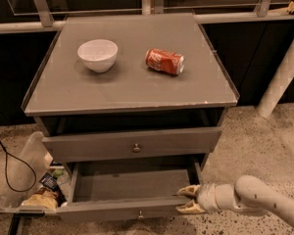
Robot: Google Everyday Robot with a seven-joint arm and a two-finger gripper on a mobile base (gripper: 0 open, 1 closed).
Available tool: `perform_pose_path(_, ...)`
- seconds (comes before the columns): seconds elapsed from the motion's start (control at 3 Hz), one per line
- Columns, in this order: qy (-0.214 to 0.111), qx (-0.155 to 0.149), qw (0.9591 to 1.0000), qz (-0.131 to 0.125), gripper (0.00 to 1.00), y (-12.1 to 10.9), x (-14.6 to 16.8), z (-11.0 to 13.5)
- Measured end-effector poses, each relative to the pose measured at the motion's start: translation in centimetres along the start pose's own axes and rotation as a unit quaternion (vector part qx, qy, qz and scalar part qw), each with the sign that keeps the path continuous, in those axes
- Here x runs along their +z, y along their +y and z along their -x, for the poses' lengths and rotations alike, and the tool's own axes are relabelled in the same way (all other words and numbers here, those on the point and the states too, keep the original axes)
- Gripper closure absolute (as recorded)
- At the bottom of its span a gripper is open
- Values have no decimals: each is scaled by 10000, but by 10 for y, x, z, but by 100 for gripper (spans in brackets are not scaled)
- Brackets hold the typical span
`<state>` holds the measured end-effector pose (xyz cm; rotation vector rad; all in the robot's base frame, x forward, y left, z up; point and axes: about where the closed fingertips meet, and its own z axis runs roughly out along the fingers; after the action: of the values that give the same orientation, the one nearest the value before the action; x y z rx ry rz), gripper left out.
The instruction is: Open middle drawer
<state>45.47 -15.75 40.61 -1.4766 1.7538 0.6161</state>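
No readable text anywhere

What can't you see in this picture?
All in the camera view:
- The inside of the top drawer is dark and hidden under the tabletop.
- Anything below the open middle drawer is cut off by the bottom edge.
- The arm behind the gripper, which sits at the middle drawer's right front corner, is cut off by the right edge.
- The stuff in the bin on the left is too blurred to name.
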Motion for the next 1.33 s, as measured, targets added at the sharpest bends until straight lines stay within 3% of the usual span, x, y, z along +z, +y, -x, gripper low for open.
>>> perform_pose_path(0.33, -52, -176, 9997, 173, 12, 16, 1, -1)
perform_pose_path(0.67, -46, -350, 9989, 323, 14, 42, -4, -10)
perform_pose_path(1.33, -39, -370, 9987, 354, 60, 49, -9, -7)
